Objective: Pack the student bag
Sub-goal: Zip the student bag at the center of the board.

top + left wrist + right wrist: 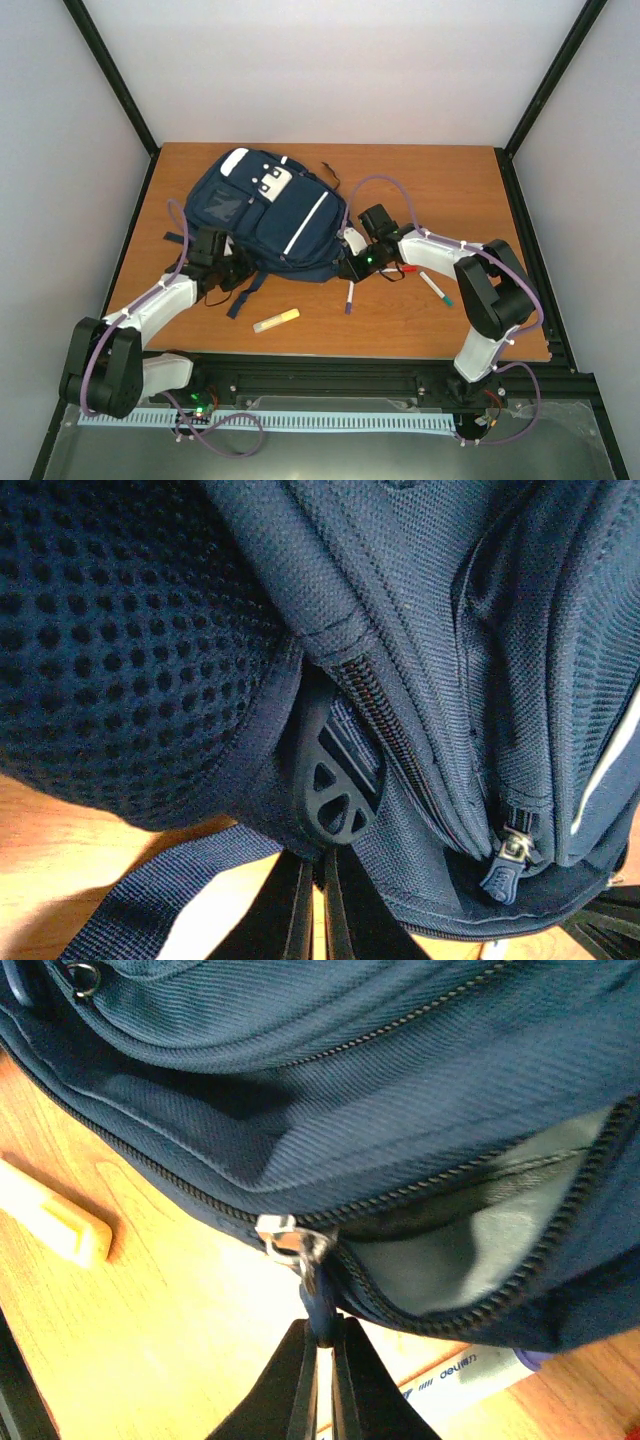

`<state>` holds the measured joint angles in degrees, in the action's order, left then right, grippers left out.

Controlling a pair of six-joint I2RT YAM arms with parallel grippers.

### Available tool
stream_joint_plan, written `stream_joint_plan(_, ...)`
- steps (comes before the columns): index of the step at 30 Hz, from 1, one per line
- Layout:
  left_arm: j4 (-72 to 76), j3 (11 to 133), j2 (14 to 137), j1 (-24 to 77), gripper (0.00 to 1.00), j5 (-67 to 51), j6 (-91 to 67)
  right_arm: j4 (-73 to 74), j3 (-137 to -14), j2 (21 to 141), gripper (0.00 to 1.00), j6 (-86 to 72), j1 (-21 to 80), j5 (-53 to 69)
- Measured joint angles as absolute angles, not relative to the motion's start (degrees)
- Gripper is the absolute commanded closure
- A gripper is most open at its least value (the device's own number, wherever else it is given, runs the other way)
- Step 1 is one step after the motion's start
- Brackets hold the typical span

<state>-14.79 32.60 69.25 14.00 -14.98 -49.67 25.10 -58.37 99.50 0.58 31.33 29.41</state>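
student bag (270, 215) lay flat on the table (450, 180), both tools up against its near edge; right gripper (322, 1338) was clenched on the blue zip pull (318, 1305) right at its tips, silver slider (283, 1234) just ahead of them; beyond the slider the pocket (400, 1222) gaped open to the gripper's right, grey lining (460, 1255) showing; yellow highlighter (55, 1222) sat off to its left, a white marker (470, 1375) close on its right beside the bag's edge; left gripper (320, 865) was closed, fingers pressed together at the bag's near corner, black plastic buckle (335, 785) just ahead of the tips; couldn't tell if they pinched anything; a navy strap (170, 890) ran off to its left
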Motion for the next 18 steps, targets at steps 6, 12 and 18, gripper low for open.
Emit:
stream_joint_plan(6, -16.3, 32.6, 69.5, 11.9, 0.99, -14.9, -47.5, 25.3, -58.4, 99.4, 0.95, 2.4, 31.1, 30.6)
stream_joint_plan(12, -17.8, 33.4, 71.8, 11.0, 0.74, -13.9, -45.6, 25.7, -58.0, 96.1, 0.81, 3.8, 30.3, 29.3)
stream_joint_plan(18, -20.9, 34.0, 66.5, 10.3, 0.45, -12.1, -43.4, 25.2, -56.5, 89.8, 0.7, 4.9, 30.0, 25.5)
